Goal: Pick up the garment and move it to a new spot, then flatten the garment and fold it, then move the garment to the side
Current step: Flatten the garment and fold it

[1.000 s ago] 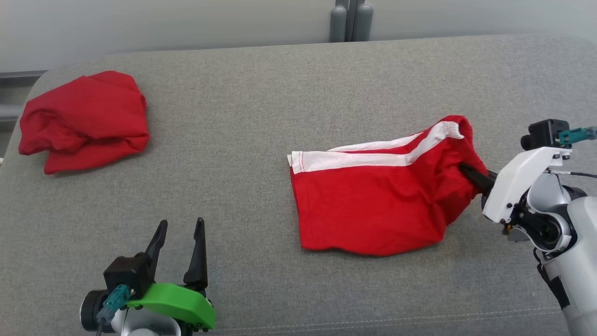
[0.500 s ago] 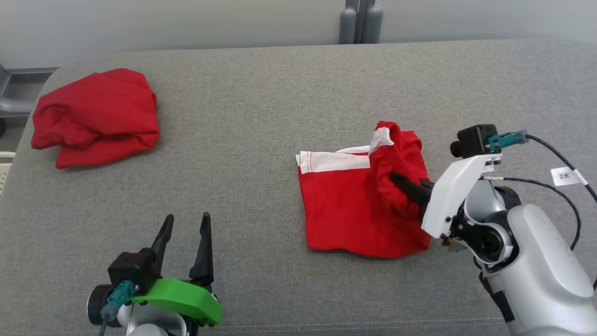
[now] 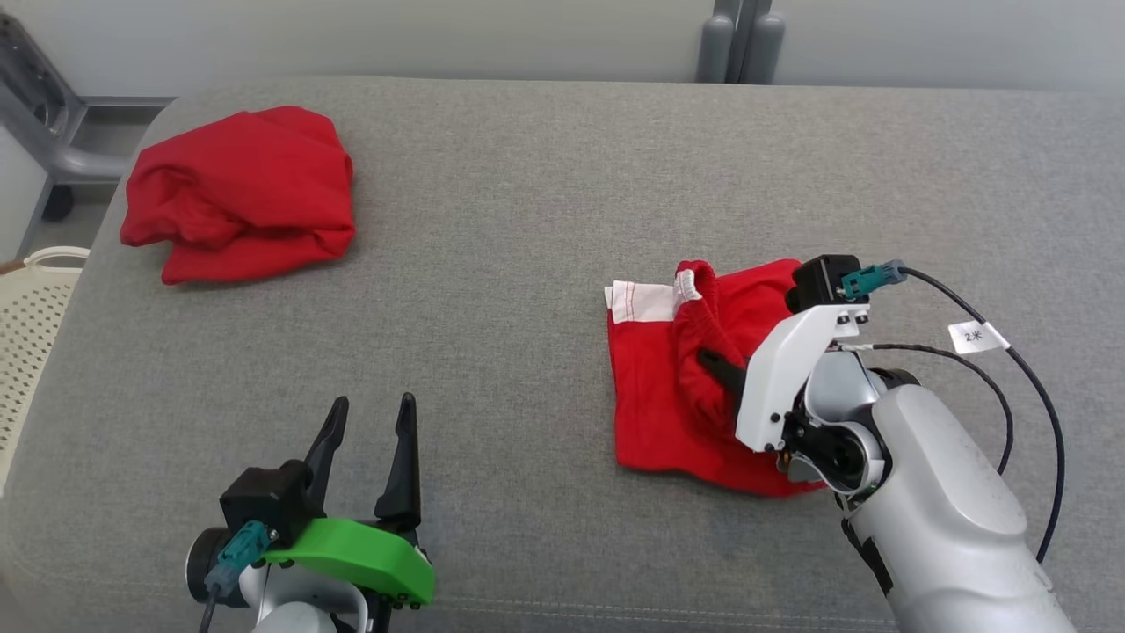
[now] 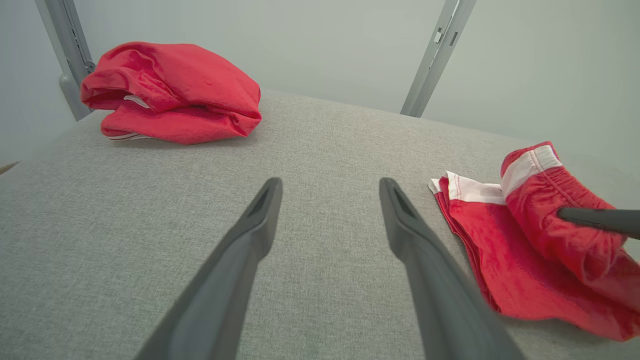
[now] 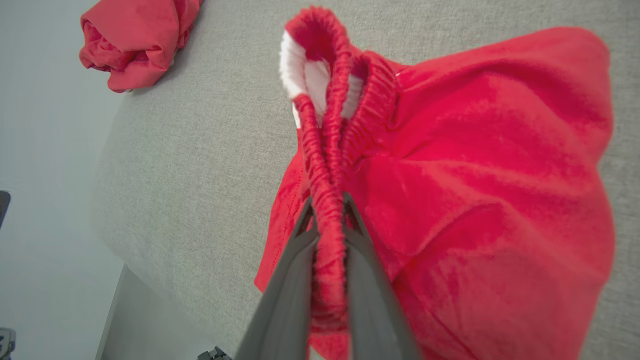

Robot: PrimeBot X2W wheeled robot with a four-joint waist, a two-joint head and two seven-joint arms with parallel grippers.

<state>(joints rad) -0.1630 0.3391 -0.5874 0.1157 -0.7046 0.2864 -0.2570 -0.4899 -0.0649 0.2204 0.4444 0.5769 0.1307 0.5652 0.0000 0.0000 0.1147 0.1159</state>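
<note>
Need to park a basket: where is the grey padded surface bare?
Bare: the middle of the grey padded surface, between the crumpled red garment and the red white-striped shorts; the far right beyond the shorts. Crowded: around the shorts, pinched by the right gripper, and the near left by the open left gripper.

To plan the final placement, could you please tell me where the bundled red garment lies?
In the head view the bundled red garment sits far left on the grey surface, well clear of the red shorts.
</note>
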